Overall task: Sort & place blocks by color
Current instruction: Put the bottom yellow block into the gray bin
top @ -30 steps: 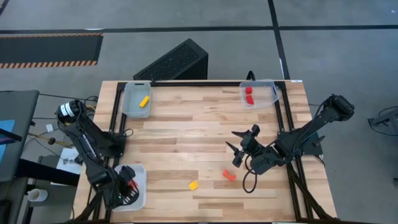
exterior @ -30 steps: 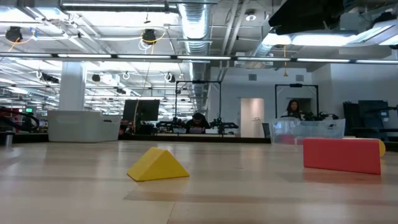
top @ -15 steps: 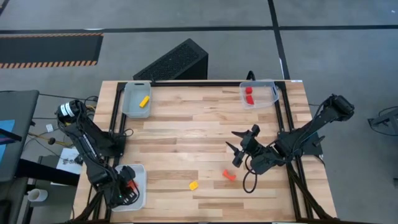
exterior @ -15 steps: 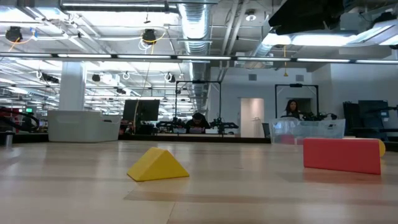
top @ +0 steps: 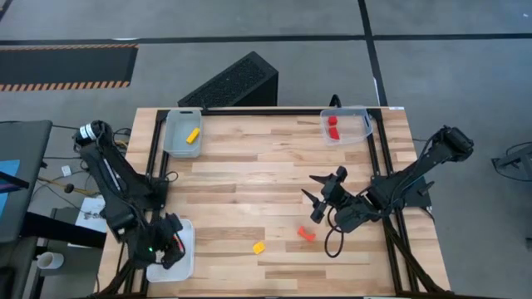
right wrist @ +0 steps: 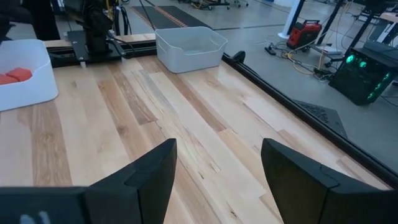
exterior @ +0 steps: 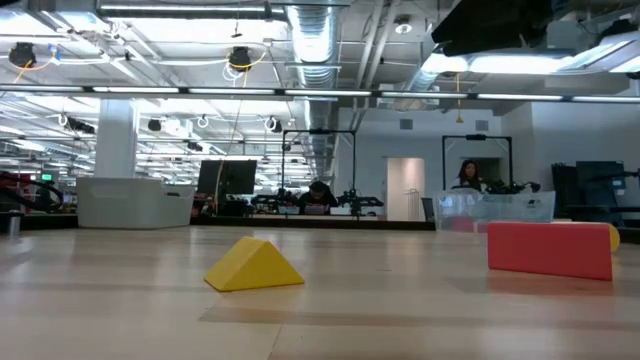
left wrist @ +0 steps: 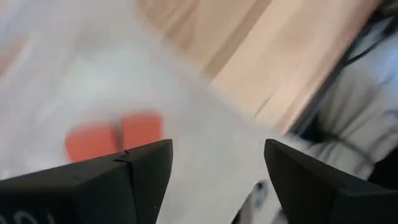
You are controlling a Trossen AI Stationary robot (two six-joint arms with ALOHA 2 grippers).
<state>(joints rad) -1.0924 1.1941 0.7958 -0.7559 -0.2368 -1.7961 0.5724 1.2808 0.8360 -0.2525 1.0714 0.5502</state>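
2 orange blocks (left wrist: 115, 134) lie in the white tray (top: 184, 259) at the table's near-left corner. Left gripper (top: 170, 243) hovers over that tray, fingers spread, holding nothing. A yellow block (top: 259, 247) and a red block (top: 307, 234) lie loose on the table (top: 249, 174). Right gripper (top: 320, 191) waits nearby, fingers apart, empty.

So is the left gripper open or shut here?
Open. In the left wrist view the left gripper shows its two fingers wide apart over the tray, with orange blocks lying below, ungripped.
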